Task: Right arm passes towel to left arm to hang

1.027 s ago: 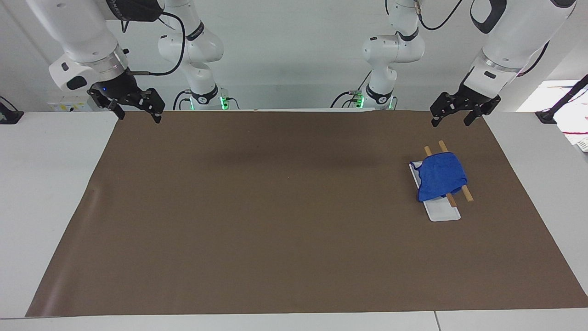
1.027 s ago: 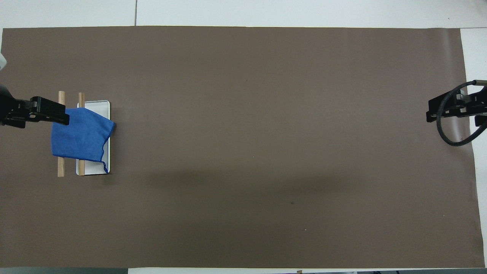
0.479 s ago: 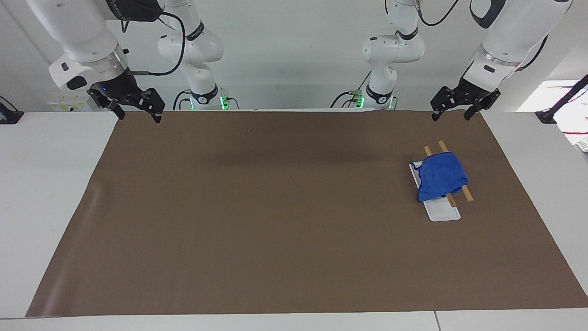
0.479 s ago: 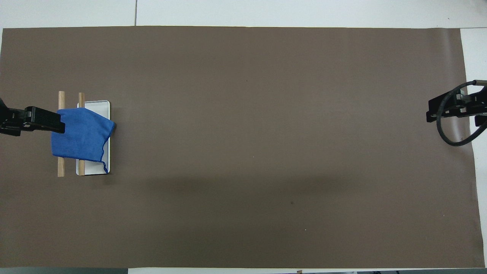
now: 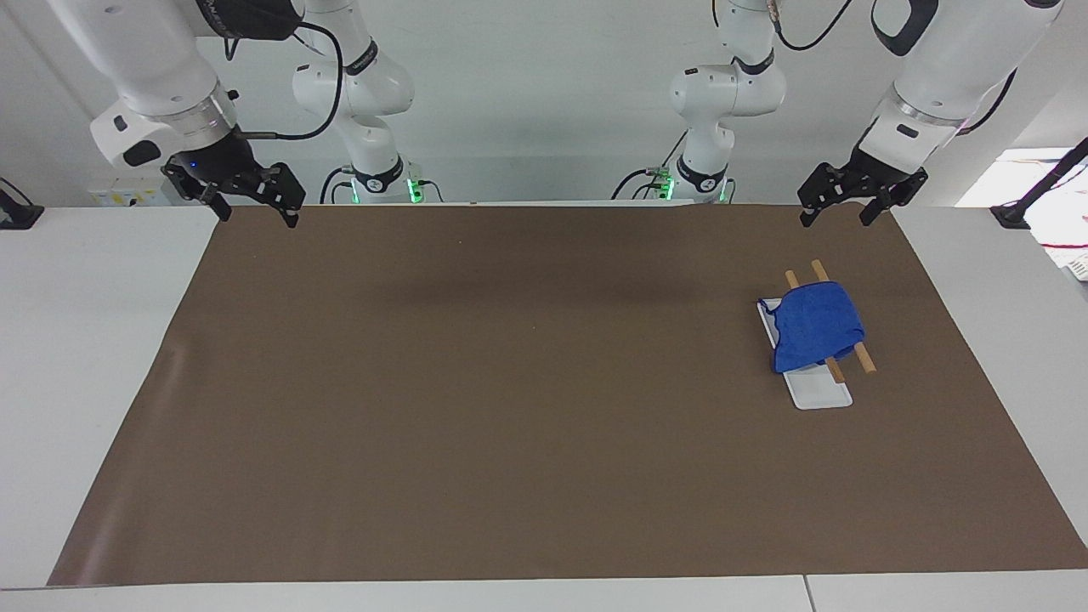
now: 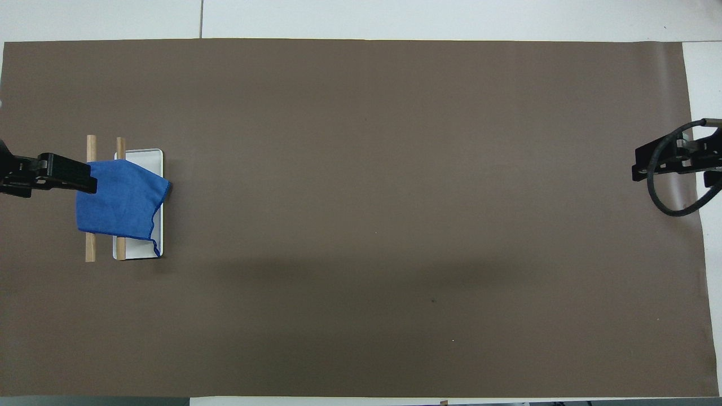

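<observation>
Your left gripper (image 5: 835, 212) open, empty; fluffy bright-blue microfibre towel (image 5: 814, 326) on wooden rods (image 5: 864, 361) below jaws. Right gripper (image 5: 253, 207) open, waiting. Uneven drape may slip.

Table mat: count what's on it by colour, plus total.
Blue: 1, the towel
Wood-coloured: 2, the rods under the towel
White: 1, the tray below the rods
Total: 4
</observation>
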Robot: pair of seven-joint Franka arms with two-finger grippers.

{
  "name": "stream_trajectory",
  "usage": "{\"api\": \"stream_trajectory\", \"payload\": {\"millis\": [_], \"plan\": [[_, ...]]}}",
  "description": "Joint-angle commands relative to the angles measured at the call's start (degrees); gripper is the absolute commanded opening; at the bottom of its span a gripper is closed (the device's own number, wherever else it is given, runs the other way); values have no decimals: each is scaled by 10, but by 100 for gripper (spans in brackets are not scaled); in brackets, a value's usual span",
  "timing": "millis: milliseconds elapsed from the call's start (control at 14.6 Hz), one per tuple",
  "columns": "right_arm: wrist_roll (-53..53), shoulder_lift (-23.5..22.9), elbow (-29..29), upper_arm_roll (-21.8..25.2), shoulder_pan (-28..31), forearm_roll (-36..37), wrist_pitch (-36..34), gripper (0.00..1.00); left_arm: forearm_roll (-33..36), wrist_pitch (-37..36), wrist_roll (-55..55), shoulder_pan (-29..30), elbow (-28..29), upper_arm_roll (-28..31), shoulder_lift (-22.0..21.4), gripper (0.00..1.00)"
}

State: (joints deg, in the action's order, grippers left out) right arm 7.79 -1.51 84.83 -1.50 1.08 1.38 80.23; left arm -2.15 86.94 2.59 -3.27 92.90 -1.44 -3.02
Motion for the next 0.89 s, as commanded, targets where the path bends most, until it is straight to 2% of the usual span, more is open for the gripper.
{"api": "stream_trajectory", "payload": {"millis": [0,821], "plan": [[-10,5,3,-2,2,-1,-3,100,3,-17,-9,2,-15,2,7,100],[-11,5,3,-2,2,-1,-3,100,4,-8,-4,5,-9,3,4,100]]}}
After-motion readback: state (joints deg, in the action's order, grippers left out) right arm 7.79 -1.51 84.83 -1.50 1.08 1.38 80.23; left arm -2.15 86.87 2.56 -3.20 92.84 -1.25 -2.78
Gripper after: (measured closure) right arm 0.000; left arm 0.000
